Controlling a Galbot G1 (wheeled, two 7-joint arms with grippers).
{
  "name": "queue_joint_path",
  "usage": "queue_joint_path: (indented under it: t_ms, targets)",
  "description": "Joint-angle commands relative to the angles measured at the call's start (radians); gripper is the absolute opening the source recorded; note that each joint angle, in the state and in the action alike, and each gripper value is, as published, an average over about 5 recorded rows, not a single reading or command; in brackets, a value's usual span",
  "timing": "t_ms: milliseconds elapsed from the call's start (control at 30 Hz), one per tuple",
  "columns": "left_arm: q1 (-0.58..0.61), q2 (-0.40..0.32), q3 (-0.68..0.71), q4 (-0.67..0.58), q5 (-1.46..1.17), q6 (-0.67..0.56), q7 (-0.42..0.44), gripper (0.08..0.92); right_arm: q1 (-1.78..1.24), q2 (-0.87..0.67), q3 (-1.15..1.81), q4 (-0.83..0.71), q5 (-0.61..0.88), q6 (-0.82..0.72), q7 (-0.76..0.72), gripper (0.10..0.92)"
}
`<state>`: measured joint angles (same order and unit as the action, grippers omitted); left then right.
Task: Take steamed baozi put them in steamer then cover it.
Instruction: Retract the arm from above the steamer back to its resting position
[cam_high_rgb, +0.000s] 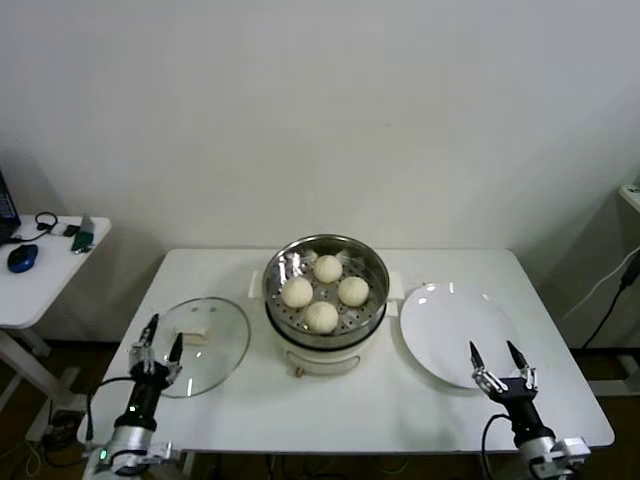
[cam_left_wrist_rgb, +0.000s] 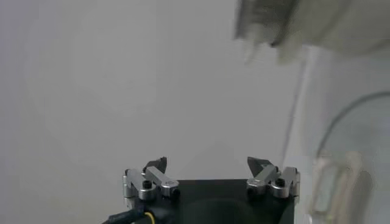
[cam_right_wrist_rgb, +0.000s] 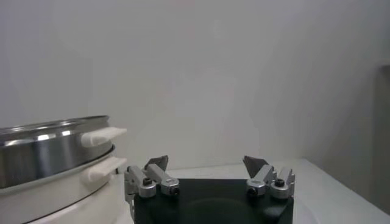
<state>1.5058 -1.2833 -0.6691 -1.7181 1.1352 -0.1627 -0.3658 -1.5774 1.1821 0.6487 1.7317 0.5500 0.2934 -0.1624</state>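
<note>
Several cream-white baozi (cam_high_rgb: 326, 291) sit on the perforated tray inside the shiny steamer (cam_high_rgb: 372, 298) at the table's middle. The steamer also shows in the right wrist view (cam_right_wrist_rgb: 42, 143). The clear glass cover (cam_high_rgb: 218, 350) with its cream handle (cam_high_rgb: 197, 336) lies flat on the table left of the steamer. My left gripper (cam_high_rgb: 162, 341) is open and empty over the cover's front-left rim. My right gripper (cam_high_rgb: 494, 355) is open and empty at the front edge of the white plate. In the wrist views, the left gripper (cam_left_wrist_rgb: 208, 164) and right gripper (cam_right_wrist_rgb: 206, 162) both stand wide open.
An empty white plate (cam_high_rgb: 450, 322) lies right of the steamer. A side table (cam_high_rgb: 45, 262) with a mouse and cables stands at the far left. A wall is close behind the white table (cam_high_rgb: 340, 410).
</note>
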Motion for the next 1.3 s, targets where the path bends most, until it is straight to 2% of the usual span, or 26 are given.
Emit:
queue_joint_path:
  t_ms: [33,467,1067,1167,1300]
  targets:
    - [-0.121,0.011,0.006,0.255,0.205,-0.038,-0.013,0.823,-0.032,0.057,0.006,0.025,-0.028,0.015,0.006,0.823]
    - [-0.241,0.048,0.043,0.343,0.126,0.032,0.104,0.823,-0.051,0.055,0.029,0.043,-0.035,0.013,0.007,0.823]
    - [-0.324,0.037,0.088,0.395,0.127,0.090,0.103,0.822,-0.054,0.059,0.038,0.026,-0.040,0.024,0.008,0.823]
    - [-0.322,0.033,0.088,0.395,0.129,0.094,0.102,0.782,-0.053,0.060,0.038,0.026,-0.042,0.024,0.008,0.823]
    - [-0.306,0.024,0.090,0.386,0.129,0.101,0.102,0.672,-0.049,0.064,0.038,0.025,-0.043,0.023,0.012,0.823]
